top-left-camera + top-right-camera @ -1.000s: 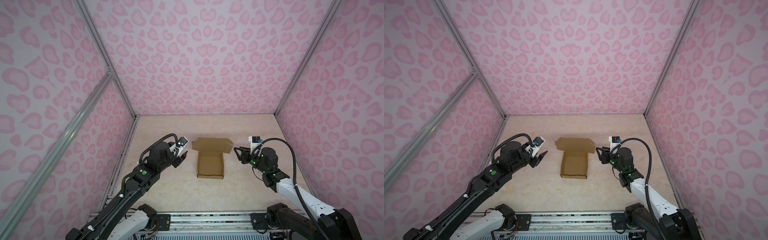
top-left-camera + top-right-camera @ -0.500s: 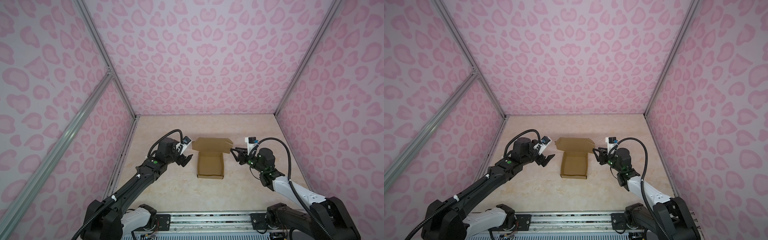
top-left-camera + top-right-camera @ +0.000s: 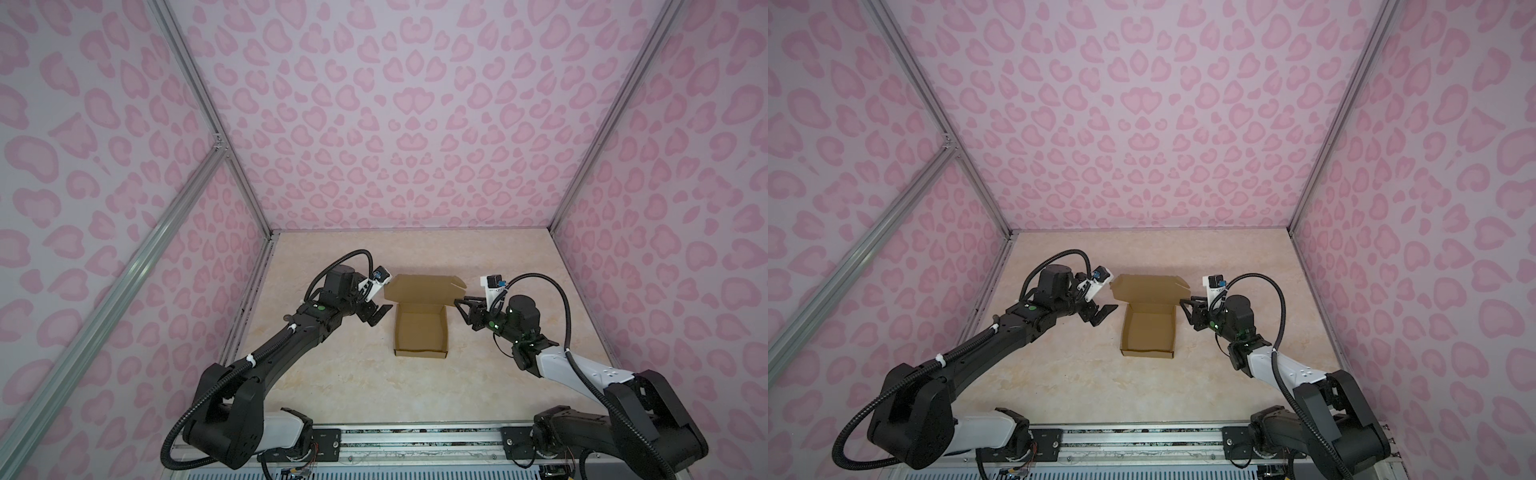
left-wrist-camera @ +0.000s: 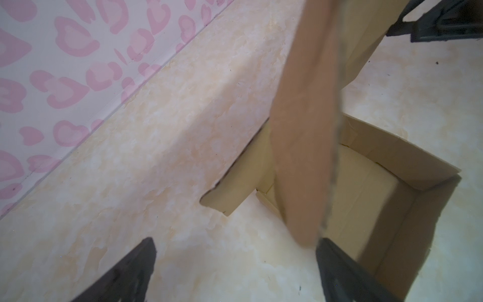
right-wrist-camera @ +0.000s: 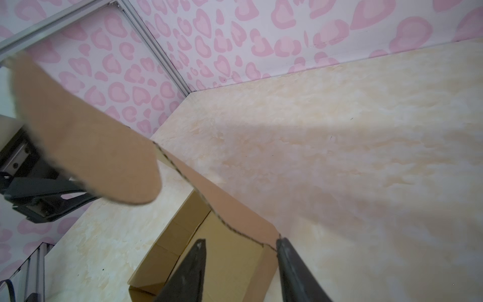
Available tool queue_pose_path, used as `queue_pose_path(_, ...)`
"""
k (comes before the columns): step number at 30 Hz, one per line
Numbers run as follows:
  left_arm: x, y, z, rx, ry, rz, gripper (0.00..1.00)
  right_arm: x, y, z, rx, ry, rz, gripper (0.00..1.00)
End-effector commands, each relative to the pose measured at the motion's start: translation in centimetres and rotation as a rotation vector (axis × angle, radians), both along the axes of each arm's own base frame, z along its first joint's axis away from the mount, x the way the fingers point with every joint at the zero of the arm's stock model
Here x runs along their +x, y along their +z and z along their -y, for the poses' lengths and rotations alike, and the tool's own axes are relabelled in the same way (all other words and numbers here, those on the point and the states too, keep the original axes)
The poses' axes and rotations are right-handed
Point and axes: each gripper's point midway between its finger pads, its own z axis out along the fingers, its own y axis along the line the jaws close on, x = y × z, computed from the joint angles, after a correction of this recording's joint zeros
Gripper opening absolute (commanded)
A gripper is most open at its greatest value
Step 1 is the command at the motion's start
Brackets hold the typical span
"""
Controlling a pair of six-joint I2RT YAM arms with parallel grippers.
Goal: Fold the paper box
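The paper box point(image 3: 420, 332) is a brown cardboard tray on the table, and both top views show its lid point(image 3: 1148, 289) standing up at the far side. My left gripper point(image 3: 376, 315) hovers open just left of the tray. In the left wrist view the lid's side flap point(image 4: 300, 157) hangs close to one finger of the left gripper point(image 4: 235, 240). My right gripper point(image 3: 459, 305) is at the lid's right edge. In the right wrist view its jaws point(image 5: 241, 240) stand apart, and one fingertip point(image 5: 282, 245) touches the lid's corner above the tray point(image 5: 230, 266).
Pink patterned walls point(image 3: 395, 124) close the beige table point(image 3: 415, 395) at the back and both sides, with aluminium posts in the corners. A metal rail point(image 3: 415, 440) with both arm bases runs along the front edge.
My left gripper has opened wide and moved closer to the box's left side. The right gripper has moved left up to the lid's right edge. The box has stayed put.
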Motion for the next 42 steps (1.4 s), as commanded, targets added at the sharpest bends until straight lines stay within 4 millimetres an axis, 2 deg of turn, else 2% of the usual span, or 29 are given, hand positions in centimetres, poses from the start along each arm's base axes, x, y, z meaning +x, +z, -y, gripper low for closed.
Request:
queue_pose_path(1, 0.9, 0.9, 0.8, -0.021, -0.037, 0.05, 0.98, 0.7, 0.8, -0.2, -0.003, 0.0, 0.05, 0.47)
queue_pose_path(10, 2.2, 0.4, 1.8, -0.024, -0.081, 0.058, 1.0, 0.7, 0.6, -0.8, -0.018, 0.027, 0.055, 0.41)
queue_pose_path(22, 3.3, -0.7, 3.0, -0.052, -0.118, 0.013, 0.95, 0.7, 0.5, -1.3, -0.021, 0.042, 0.054, 0.24)
queue_pose_path(36, 2.8, -0.3, 2.3, -0.114, -0.065, -0.024, 0.81, 0.4, 0.0, -2.6, -0.08, 0.066, 0.043, 0.19)
queue_pose_path(42, 2.1, -0.7, 2.3, -0.154, -0.052, -0.067, 0.79, 0.0, -0.2, -3.7, -0.104, 0.089, 0.048, 0.2)
